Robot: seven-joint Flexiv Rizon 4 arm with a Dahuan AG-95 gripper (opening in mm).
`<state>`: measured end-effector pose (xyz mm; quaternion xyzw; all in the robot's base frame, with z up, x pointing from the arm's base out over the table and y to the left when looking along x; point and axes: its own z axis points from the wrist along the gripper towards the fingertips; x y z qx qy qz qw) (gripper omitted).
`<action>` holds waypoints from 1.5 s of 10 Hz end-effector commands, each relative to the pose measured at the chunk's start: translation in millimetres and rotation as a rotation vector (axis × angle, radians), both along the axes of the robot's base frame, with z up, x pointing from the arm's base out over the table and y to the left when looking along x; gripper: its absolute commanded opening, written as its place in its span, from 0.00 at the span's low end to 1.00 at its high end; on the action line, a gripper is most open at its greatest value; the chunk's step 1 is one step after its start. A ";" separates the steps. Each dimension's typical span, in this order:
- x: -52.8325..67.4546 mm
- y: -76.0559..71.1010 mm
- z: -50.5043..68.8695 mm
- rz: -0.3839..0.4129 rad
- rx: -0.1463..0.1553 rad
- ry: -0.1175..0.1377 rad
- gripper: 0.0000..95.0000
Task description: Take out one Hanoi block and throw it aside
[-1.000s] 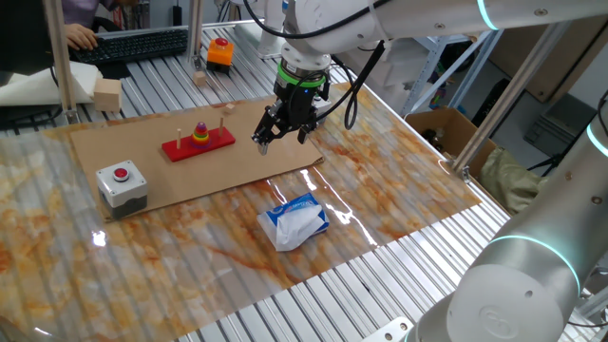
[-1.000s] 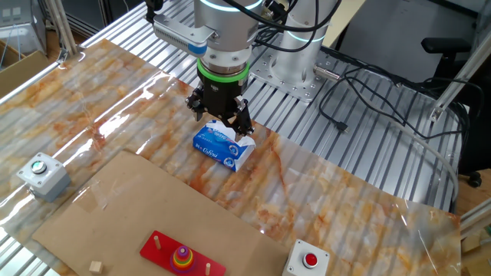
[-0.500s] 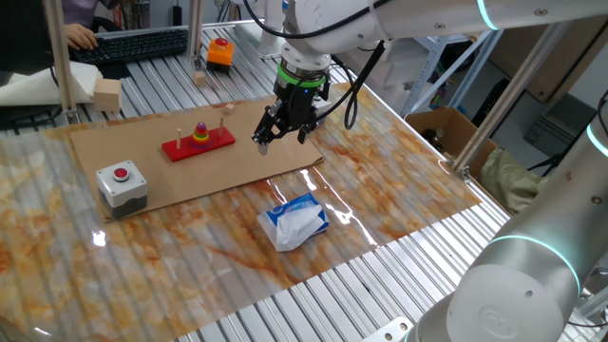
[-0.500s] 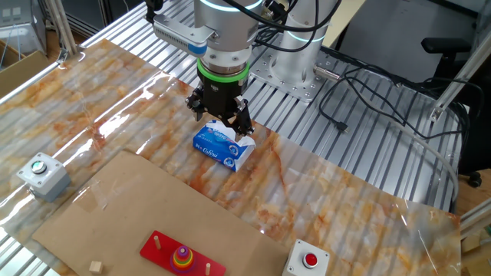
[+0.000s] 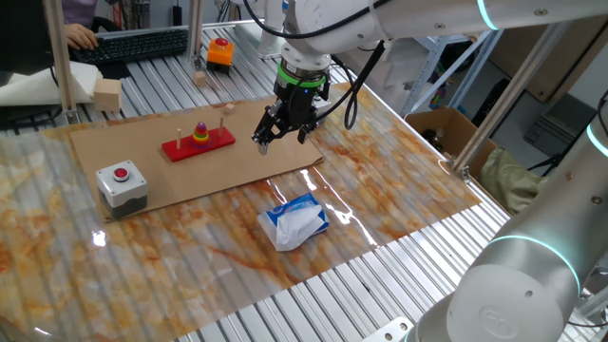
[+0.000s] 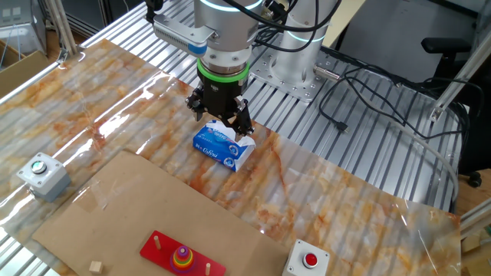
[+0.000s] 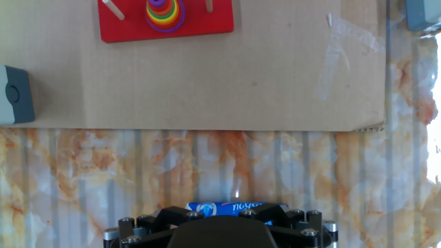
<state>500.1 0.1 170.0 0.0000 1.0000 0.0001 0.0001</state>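
The red base (image 5: 180, 148) with wooden pegs lies on the cardboard sheet (image 5: 228, 166). The ring stack (image 5: 201, 134) sits on its middle peg, with the tiny purple Hanoi block (image 7: 160, 8) on top. The stack also shows in the other fixed view (image 6: 182, 257). My gripper (image 5: 281, 138) hangs above the tissue pack, off the cardboard. Its fingers are spread and hold nothing. In the other fixed view the gripper (image 6: 221, 123) is over the tissue pack. The hand view shows only the gripper's body, not the fingertips.
A blue tissue pack (image 5: 294, 220) lies on the marbled tabletop in front of the cardboard. A grey box with a red button (image 5: 122, 183) stands on the cardboard's left corner. Another grey button box (image 6: 42, 172) and a small wooden cube (image 6: 95, 267) sit nearby.
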 end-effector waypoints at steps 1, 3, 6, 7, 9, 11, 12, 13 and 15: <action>-0.1 -0.1 0.0 0.000 0.000 0.000 1.00; 0.2 0.2 -1.1 -0.517 0.134 -0.018 0.00; -0.1 0.3 -1.2 -0.524 0.130 -0.016 0.20; -0.2 0.4 -1.3 -0.523 0.128 -0.016 0.20; -0.6 0.8 -0.7 -0.522 0.123 -0.018 0.20; -1.4 9.4 3.7 -0.540 0.125 -0.019 0.20; -1.7 16.0 7.4 -0.536 0.118 -0.021 0.20; -1.9 19.3 9.4 -0.526 0.112 -0.023 0.20; -2.1 24.5 12.3 -0.470 0.063 -0.037 0.20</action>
